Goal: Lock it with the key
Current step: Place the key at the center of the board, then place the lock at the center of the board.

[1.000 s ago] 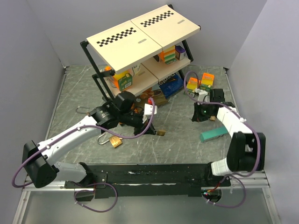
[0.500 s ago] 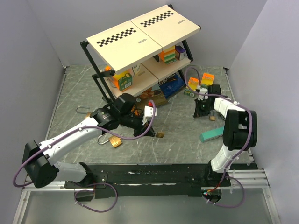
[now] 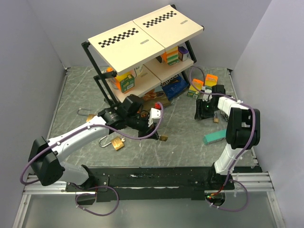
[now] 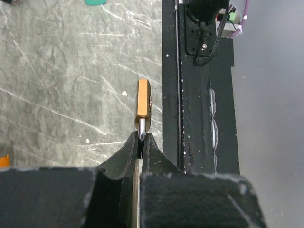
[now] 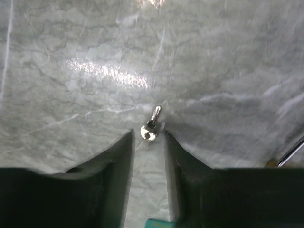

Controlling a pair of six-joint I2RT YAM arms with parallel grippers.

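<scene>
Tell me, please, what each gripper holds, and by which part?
Left gripper: small brass padlock, by its silver shackle. Right gripper: nothing; its open jaws straddle the key lying on the table.

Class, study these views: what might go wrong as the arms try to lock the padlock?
The key lies flat on the table inside the open right claw; closing could nudge it away rather than pick it up.
The left claw pinches the padlock only by its shackle, so it may swivel when the key pushes in.
</scene>
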